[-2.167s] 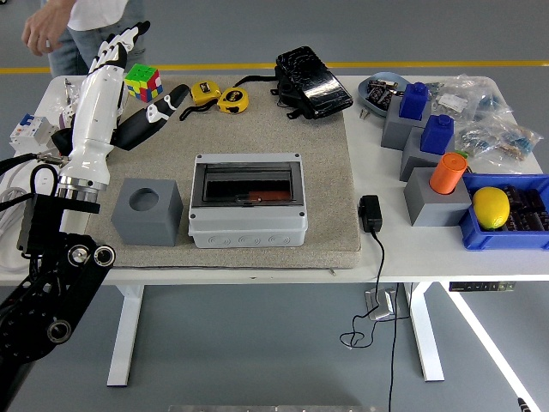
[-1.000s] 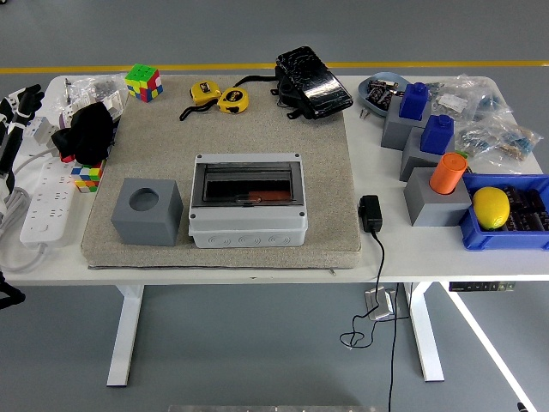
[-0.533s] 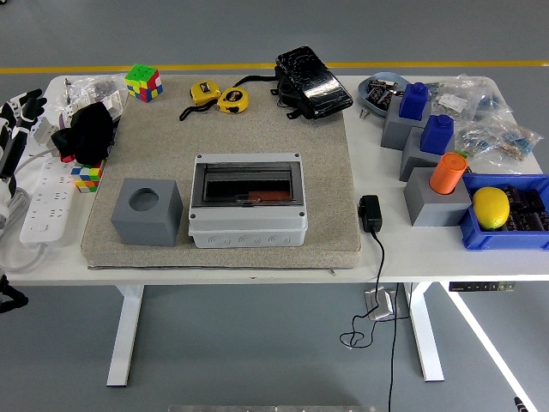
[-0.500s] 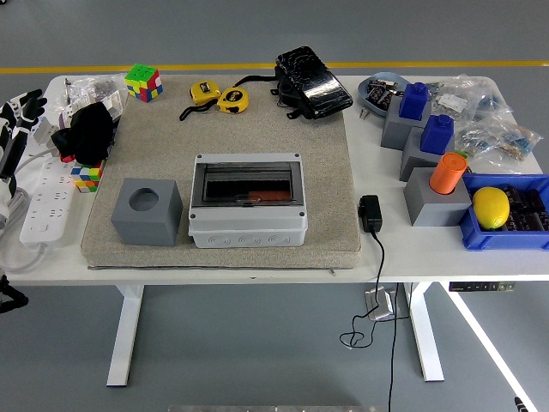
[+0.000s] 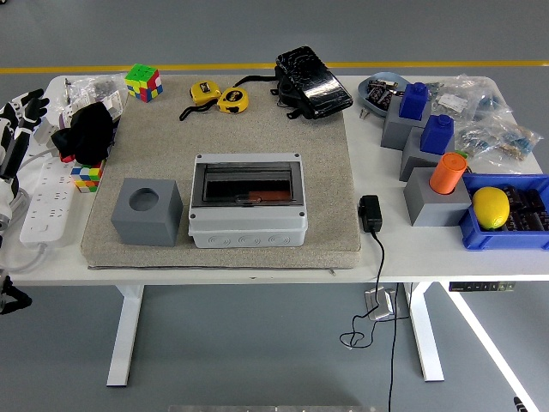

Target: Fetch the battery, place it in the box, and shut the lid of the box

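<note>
The box [image 5: 248,200] is a pale grey plastic enclosure with a dark smoked lid [image 5: 248,183] lying shut over its top, 4 round knock-out marks on its front wall and a screw at each lid corner. Through the lid a red-orange strip shows near the front edge; whether that is the battery cannot be told. The box sits in the middle of a beige mat [image 5: 221,172], well to the right of the left hand [image 5: 15,120] and a little nearer the bench's front edge.

The left hand shows only at the picture's left edge, over the bench's left end; its white-and-black fingers point upward, loosely spread, holding nothing. Just right of it lies a white power strip [image 5: 39,202]. Between the hand and the box, on the mat's near-left corner, stands a grey cube [image 5: 147,211] with a round hole in its top.

Farther back and right of the hand lie a black cloth bundle [image 5: 84,133] touching a small colour cube [image 5: 86,174], then a second colour cube [image 5: 143,82], 2 yellow tape measures [image 5: 219,97] and a black pouch [image 5: 312,82].

At the far right, well apart from the hand, a black adapter [image 5: 371,212] trails its cable over the front edge; grey blocks carry 2 blue pieces [image 5: 425,116] and an orange cylinder [image 5: 448,172], and a blue bin [image 5: 506,219] holds a yellow lemon [image 5: 491,207].

The white bench [image 5: 274,262] stands on a grey floor crossed by a yellow line [image 5: 257,66].
</note>
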Controlling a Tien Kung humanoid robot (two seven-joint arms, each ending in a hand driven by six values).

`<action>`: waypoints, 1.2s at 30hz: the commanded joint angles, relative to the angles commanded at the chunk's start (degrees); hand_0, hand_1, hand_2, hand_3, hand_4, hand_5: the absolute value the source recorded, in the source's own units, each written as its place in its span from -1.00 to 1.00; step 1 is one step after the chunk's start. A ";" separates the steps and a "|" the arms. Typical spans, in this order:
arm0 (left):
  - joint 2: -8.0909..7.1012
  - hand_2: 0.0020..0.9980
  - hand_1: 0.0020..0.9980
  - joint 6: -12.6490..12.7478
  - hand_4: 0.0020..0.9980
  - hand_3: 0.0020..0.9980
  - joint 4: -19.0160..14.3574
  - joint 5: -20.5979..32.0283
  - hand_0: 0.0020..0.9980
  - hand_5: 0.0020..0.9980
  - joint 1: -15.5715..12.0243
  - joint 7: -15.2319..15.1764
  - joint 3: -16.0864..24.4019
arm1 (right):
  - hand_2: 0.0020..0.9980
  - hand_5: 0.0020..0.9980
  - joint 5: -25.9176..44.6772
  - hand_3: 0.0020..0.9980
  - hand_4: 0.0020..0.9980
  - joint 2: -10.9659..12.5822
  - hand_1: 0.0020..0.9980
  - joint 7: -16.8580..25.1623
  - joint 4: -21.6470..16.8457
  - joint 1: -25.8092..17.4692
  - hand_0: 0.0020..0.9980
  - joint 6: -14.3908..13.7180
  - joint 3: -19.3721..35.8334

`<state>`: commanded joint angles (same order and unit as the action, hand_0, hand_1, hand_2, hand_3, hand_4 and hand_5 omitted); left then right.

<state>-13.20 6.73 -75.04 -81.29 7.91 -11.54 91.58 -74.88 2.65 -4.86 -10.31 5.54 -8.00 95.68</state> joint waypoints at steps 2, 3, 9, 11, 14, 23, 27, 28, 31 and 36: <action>0.04 0.66 0.66 0.06 1.00 0.65 -0.05 0.01 0.67 1.00 -0.08 -0.05 -0.01 | 0.50 1.00 0.11 0.58 1.00 -0.02 0.54 0.00 0.00 -0.06 0.64 0.00 -0.11; 0.06 0.66 0.66 0.10 1.00 0.65 -0.05 0.02 0.67 1.00 -0.09 -0.08 -0.01 | 0.50 1.00 0.10 0.58 1.00 -0.02 0.54 -0.01 0.00 -0.07 0.64 -0.01 -0.09; 0.02 0.66 0.66 0.17 1.00 0.65 -0.03 0.09 0.67 1.00 -0.20 -0.09 -0.13 | 0.50 1.00 0.06 0.59 1.00 -0.06 0.54 -0.04 0.00 -0.16 0.64 -0.04 -0.03; 0.03 0.66 0.66 0.24 1.00 0.65 0.00 0.12 0.67 1.00 -0.20 -0.13 -0.10 | 0.50 1.00 0.08 0.59 1.00 -0.07 0.54 -0.03 0.00 -0.14 0.64 -0.06 -0.02; 0.04 0.66 0.65 0.52 1.00 0.65 -0.10 0.20 0.66 1.00 -0.17 -0.33 -0.04 | 0.50 1.00 0.09 0.59 1.00 -0.10 0.55 -0.03 0.00 -0.08 0.64 -0.06 -0.02; 0.05 0.65 0.64 0.94 1.00 0.64 0.02 0.40 0.66 1.00 -0.30 -0.59 -0.03 | 0.50 1.00 0.13 0.58 1.00 -0.26 0.55 0.02 0.00 -0.22 0.64 -0.08 -0.01; 0.06 0.65 0.64 1.06 1.00 0.63 -0.01 0.49 0.65 1.00 -0.25 -0.70 -0.05 | 0.50 1.00 0.13 0.58 1.00 -0.29 0.55 0.05 0.00 -0.11 0.64 -0.10 0.11; 0.08 0.65 0.64 1.09 1.00 0.63 -0.04 0.50 0.65 1.00 -0.24 -0.74 0.00 | 0.50 1.00 0.06 0.58 1.00 -0.30 0.55 0.05 0.00 -0.07 0.64 -0.12 0.24; 0.09 0.65 0.64 1.19 1.00 0.63 -0.09 0.52 0.65 1.00 -0.19 -0.79 0.03 | 0.50 1.00 0.17 0.58 1.00 -0.32 0.55 0.10 0.00 -0.03 0.64 -0.11 0.21; 0.16 0.65 0.63 1.34 1.00 0.62 -0.13 0.60 0.65 1.00 -0.12 -0.92 0.01 | 0.50 1.00 -0.12 0.58 1.00 -0.47 0.55 0.09 0.00 -0.01 0.64 -0.13 0.69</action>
<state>-13.04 8.07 -75.17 -80.69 7.78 -12.45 91.59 -75.00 2.19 -4.77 -10.31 5.53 -8.12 96.36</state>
